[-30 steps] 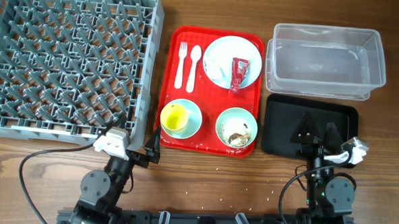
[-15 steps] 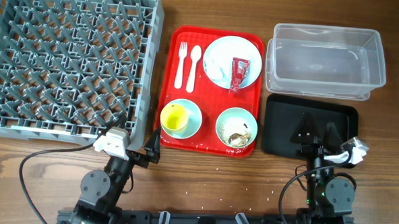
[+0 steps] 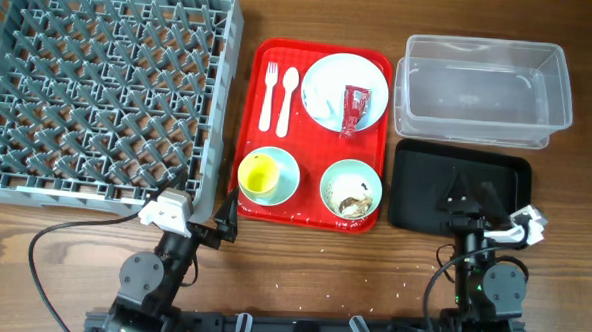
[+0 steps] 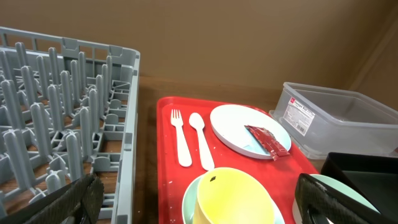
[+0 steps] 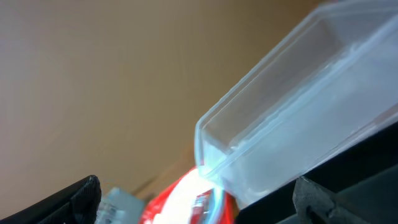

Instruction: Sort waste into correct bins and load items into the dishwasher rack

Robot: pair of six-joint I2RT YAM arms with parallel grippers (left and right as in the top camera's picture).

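1. A brown wood-grain table (image 3: pixel 301 276) fills the overhead view, with white specks (image 3: pixel 403 286) scattered at its lower centre. The wrist views show a plain tan wall (image 4: pixel 249 37) behind.
2. The grey dishwasher rack (image 3: pixel 223 83) sits upper left, with no dishes in it.
3. The red tray (image 3: pixel 253 114) lies at centre. On it are the fork (image 3: pixel 270 95) and spoon (image 3: pixel 288 94) side by side, and the white plate (image 3: pixel 325 82) carrying the red sauce packet (image 3: pixel 356 107).
4. At the tray's lower edge, the yellow cup (image 3: pixel 259 172) stands inside one bowl (image 3: pixel 291 171). The second bowl (image 3: pixel 326 187) holds brown food scraps (image 3: pixel 352 202).
5. The clear tub (image 3: pixel 480 89) is upper right, with the black tray (image 3: pixel 415 191) just below it.
6. The left gripper (image 3: pixel 226 215) sits by the rack's lower right corner, fingers spread wide and holding nothing.
7. The right gripper (image 3: pixel 472 197) hangs over the black tray, fingers also apart and empty.
8. Since half a second ago the right wrist has turned slightly. The left arm and every object lie as before.
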